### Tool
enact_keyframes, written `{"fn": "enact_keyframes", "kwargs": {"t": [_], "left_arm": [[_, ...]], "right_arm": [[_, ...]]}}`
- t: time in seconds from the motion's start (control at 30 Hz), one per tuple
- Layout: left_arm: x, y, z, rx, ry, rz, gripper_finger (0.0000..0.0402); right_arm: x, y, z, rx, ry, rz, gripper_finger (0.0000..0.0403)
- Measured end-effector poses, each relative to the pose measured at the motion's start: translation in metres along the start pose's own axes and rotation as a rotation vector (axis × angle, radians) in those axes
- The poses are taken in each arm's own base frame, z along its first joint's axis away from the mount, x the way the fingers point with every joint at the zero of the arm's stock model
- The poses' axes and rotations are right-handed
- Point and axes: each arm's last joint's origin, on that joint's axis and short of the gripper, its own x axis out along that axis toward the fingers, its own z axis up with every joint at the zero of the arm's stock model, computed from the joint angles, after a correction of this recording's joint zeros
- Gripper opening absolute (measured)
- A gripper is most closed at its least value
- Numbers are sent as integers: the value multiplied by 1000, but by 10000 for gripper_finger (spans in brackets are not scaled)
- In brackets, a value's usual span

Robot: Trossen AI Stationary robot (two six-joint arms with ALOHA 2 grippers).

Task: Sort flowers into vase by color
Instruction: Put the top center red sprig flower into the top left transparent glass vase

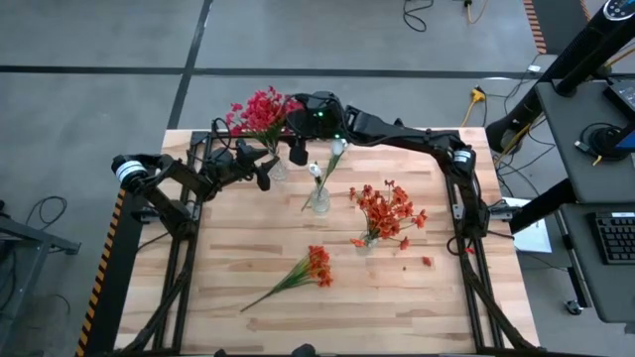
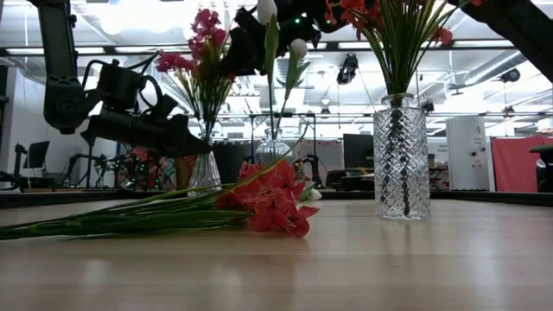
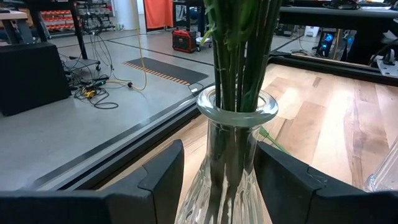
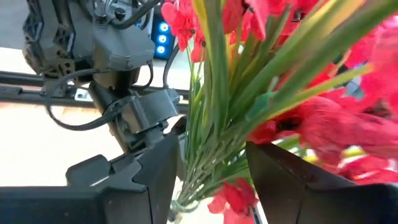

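Observation:
A glass vase (image 3: 236,143) of crimson-red flowers (image 1: 260,111) stands at the table's far left, with my left gripper (image 3: 219,180) part open around it. My right gripper (image 4: 211,180) reaches in from the right, open, high among those flowers. Their green stalks (image 4: 214,124) pass between its fingers; whether they touch I cannot tell. A second vase (image 1: 319,201) at the middle holds white buds. A third vase (image 2: 401,155) holds orange-red flowers (image 1: 389,208). A loose orange-red bunch (image 1: 310,268) lies flat on the table. My left gripper has the vase's narrow neck (image 3: 208,168), just below the flared rim, between its two fingers (image 3: 163,177). The fingers come in about level from the table's left side. The vase stands upright on the table with the stalks rising out of it.
Black frame rails (image 1: 189,228) run along the table's left and right sides. A fallen red petal (image 1: 427,262) lies near the right rail. Bare wood lies along the near edge, around the loose bunch.

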Motion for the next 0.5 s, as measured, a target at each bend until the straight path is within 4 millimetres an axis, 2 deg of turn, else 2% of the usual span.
{"fn": "enact_keyframes", "kwargs": {"t": [0.1, 0.5], "left_arm": [[0, 0, 0, 0, 0, 0, 174], [0, 0, 0, 0, 0, 0, 174]], "right_arm": [[6, 1, -2, -2, -19, -8, 183], [9, 3, 1, 4, -67, -14, 183]]}}
